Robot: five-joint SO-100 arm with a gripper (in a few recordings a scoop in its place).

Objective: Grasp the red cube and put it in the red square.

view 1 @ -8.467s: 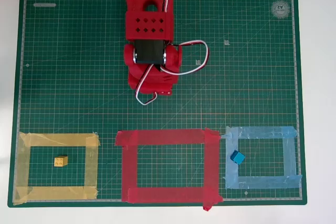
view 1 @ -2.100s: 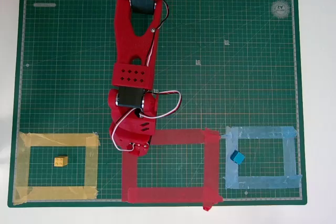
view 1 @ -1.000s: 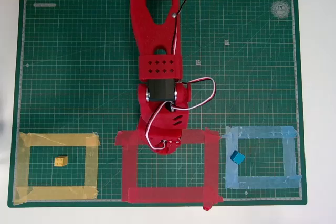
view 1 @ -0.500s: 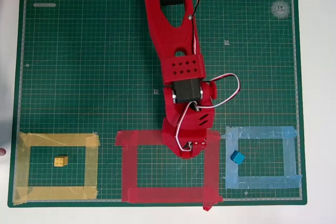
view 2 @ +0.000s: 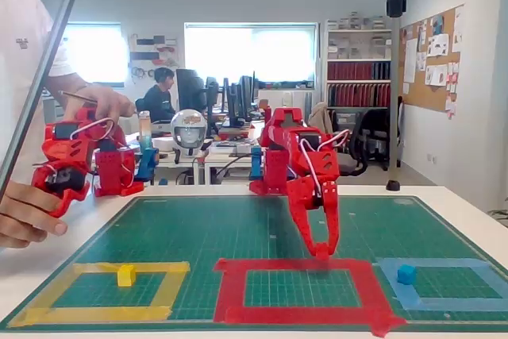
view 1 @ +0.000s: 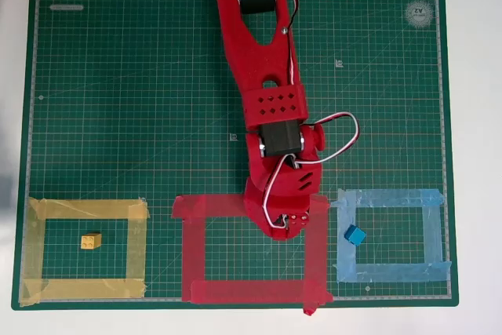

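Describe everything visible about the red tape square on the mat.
The large rectangular outline of wide red tape strips lies flat on the green cutting mat, between a yellow tape outline and a light blue tape outline. Its corners overlap unevenly, with a ragged end at the lower right. The green mat shows inside it, with no cube visible there. The red arm's gripper hangs over its upper right part.

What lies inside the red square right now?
Bare green mat fills most of the red square. The claw hangs over its upper right corner in the overhead view, hiding what lies beneath; no cube is visible there.
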